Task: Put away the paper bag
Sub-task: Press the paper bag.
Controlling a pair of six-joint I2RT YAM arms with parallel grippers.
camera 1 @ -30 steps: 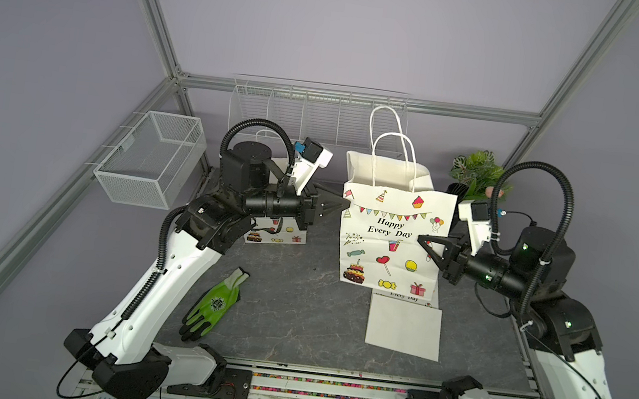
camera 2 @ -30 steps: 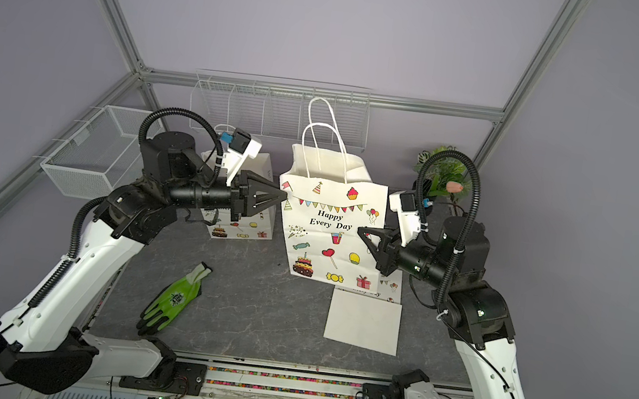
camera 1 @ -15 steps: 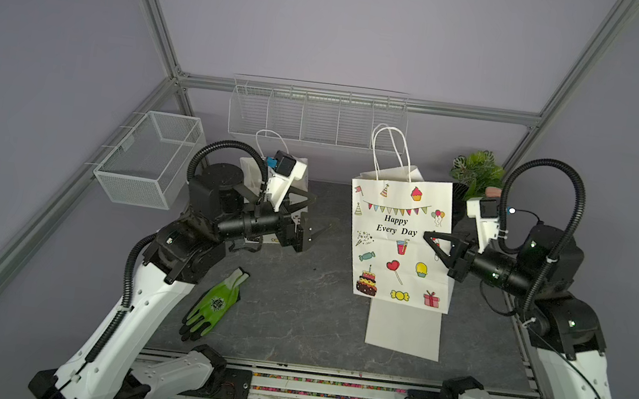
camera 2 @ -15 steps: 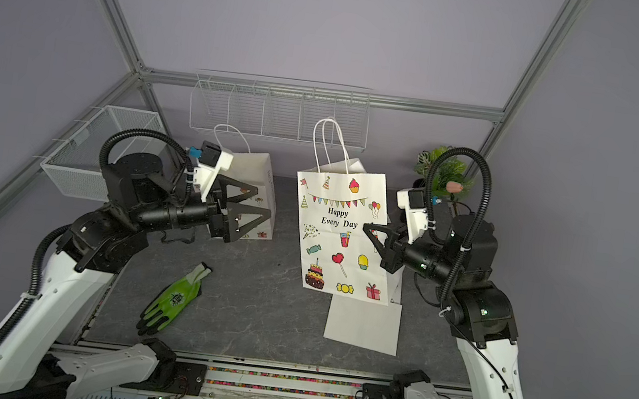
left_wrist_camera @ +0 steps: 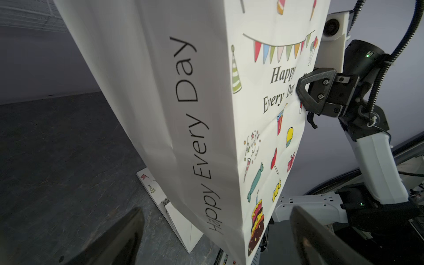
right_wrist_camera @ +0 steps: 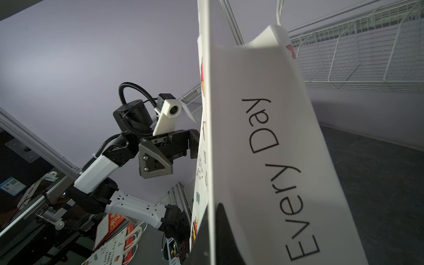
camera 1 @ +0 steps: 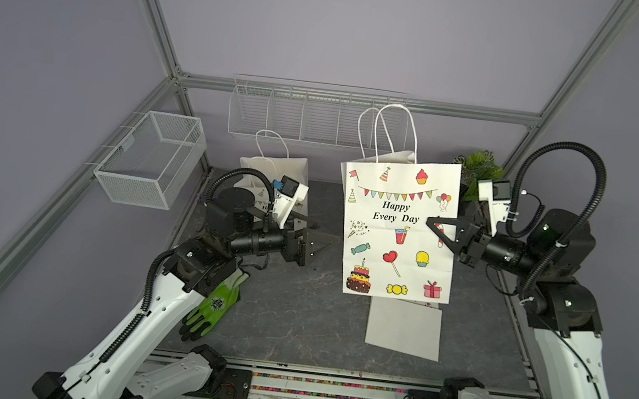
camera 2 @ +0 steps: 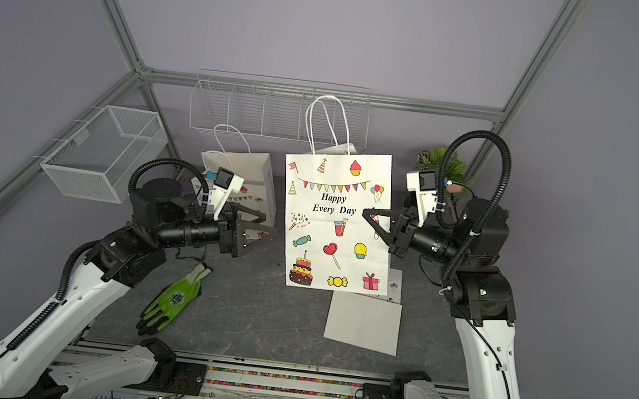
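Leftmost, a wire basket [camera 1: 149,157] hangs on the frame; a green glove [camera 1: 213,308] lies on the table [camera 1: 293,323] beside the left arm; the left gripper [camera 2: 263,230], jaws spread wide, points at the paper bag [camera 1: 397,236] without touching it; the bag hangs in the air right of centre, above a flat white sheet [camera 1: 403,329]; the right gripper [camera 1: 434,226], jaws pressed together, pinches the bag's right edge.
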